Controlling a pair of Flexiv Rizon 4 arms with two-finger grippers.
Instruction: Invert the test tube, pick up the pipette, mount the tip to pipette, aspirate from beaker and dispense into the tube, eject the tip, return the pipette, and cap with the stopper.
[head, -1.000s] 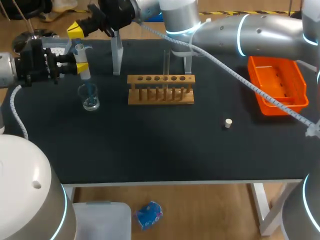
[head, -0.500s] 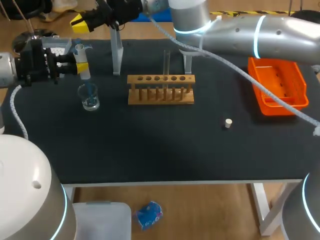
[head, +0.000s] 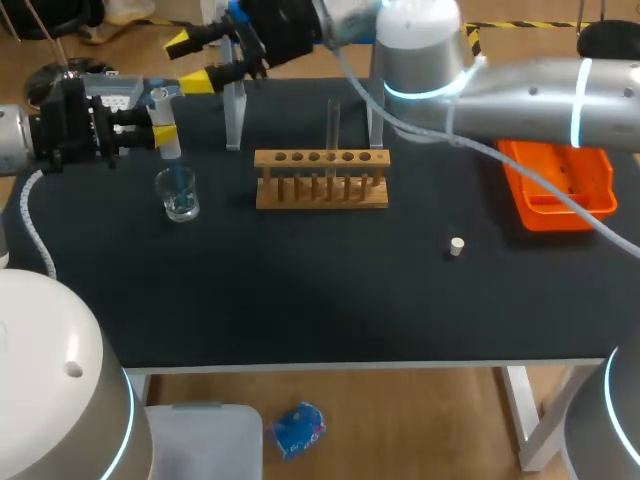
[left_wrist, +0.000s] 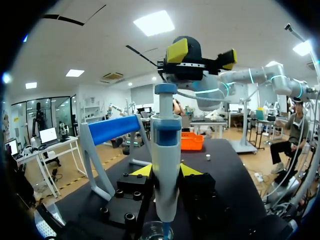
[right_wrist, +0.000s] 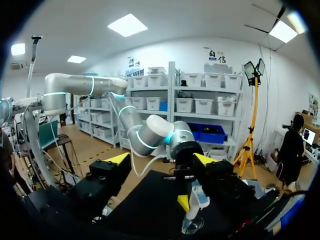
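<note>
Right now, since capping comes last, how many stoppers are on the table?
1: the pale stopper lies on the table, in front of the gap between the wooden rack and the orange tray. The tray's inside is partly hidden.

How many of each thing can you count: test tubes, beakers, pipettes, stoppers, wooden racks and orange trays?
test tube: 1
beaker: 1
pipette: 1
stopper: 1
wooden rack: 1
orange tray: 1
Total: 6
</note>
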